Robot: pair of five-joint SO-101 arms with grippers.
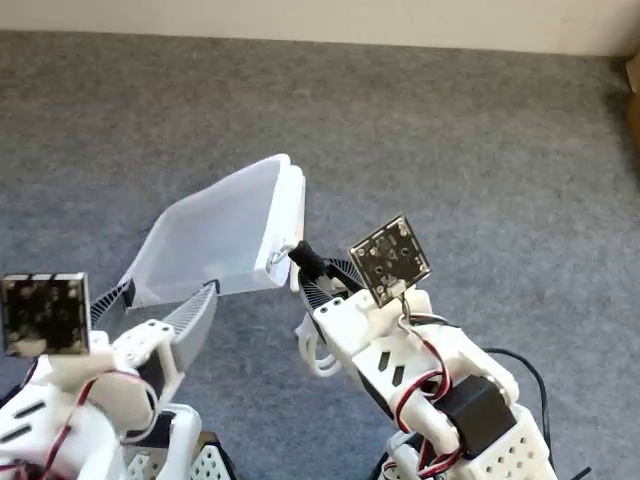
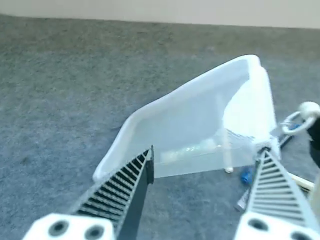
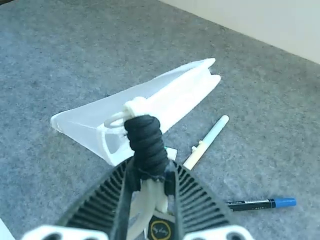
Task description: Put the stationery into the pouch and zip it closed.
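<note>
The translucent white pouch (image 1: 225, 235) is tilted up off the grey carpet, its mouth toward the arms. My right gripper (image 1: 312, 268) is shut on the black zipper pull cord (image 3: 145, 142), which ends at a metal ring (image 3: 116, 121) on the pouch (image 3: 150, 107). My left gripper (image 2: 207, 151) is open, its ribbed fingers (image 2: 125, 185) spread either side of the pouch's near edge (image 2: 200, 160). A cream pen (image 3: 206, 142) and a blue-capped marker (image 3: 257, 203) lie on the carpet beside the pouch.
Grey carpet (image 1: 480, 140) stretches all around, bounded by a pale wall edge (image 1: 400, 25) at the far side. The two arm bases (image 1: 470, 420) stand close together near the front.
</note>
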